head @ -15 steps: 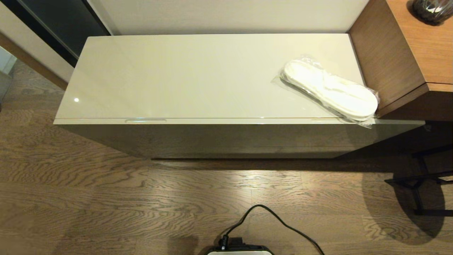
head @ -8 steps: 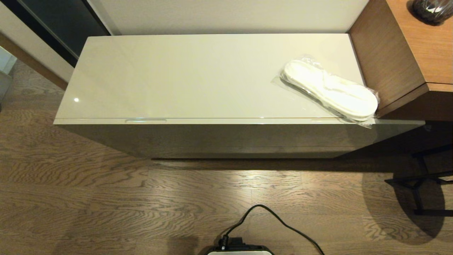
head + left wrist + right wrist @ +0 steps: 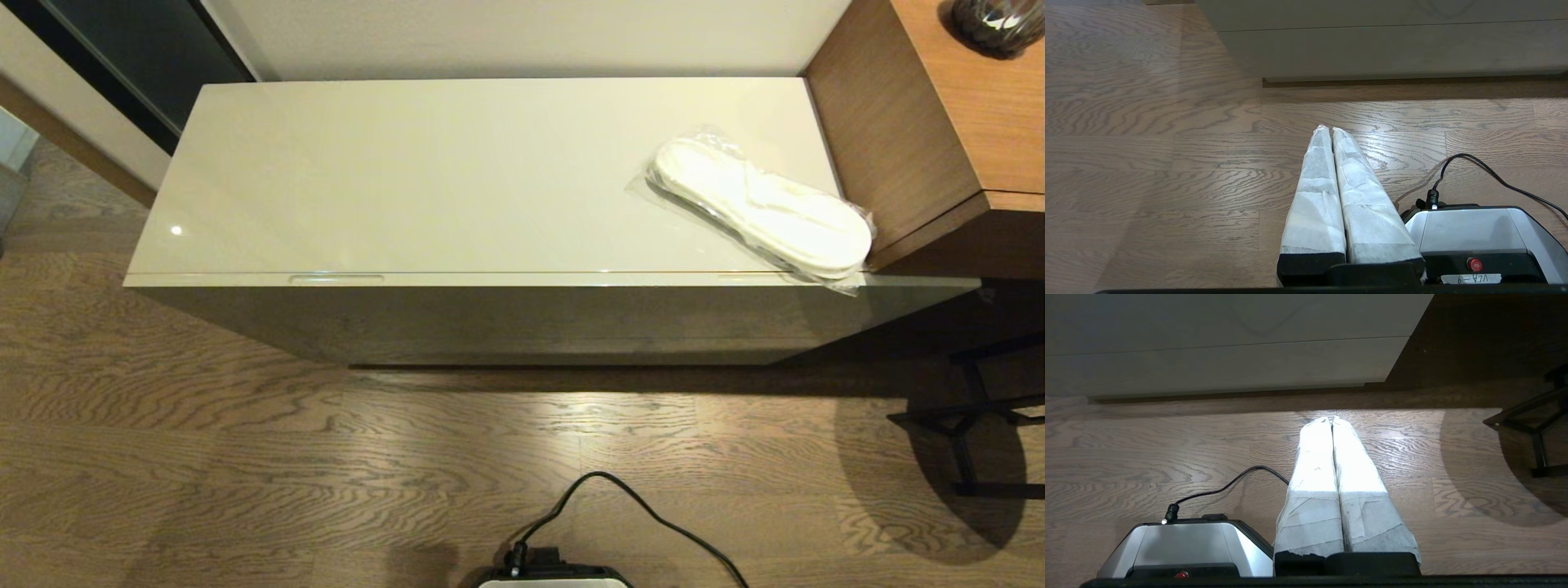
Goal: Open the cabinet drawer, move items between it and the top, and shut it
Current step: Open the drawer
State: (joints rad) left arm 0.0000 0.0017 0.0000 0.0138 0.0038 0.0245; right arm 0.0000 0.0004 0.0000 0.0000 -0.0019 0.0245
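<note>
Nothing had moved since the earlier frames: both arms stayed parked low over the wooden floor [image 3: 326, 457], outside the head view. From the wrist views, the left gripper [image 3: 1329, 130] and the right gripper [image 3: 1331, 419] each had their white-wrapped fingers pressed together on nothing, pointing toward the cabinet front. The cabinet drawer [image 3: 522, 280] was shut, its thin upper edge flush along the near side of the top [image 3: 424, 171]. White slippers [image 3: 763, 208] in clear plastic lay on the top at its right end, angled, just beside the brown wooden desk [image 3: 939, 122]. A black cable [image 3: 645, 506] curled from the robot's base [image 3: 555, 578] at the near edge.
</note>
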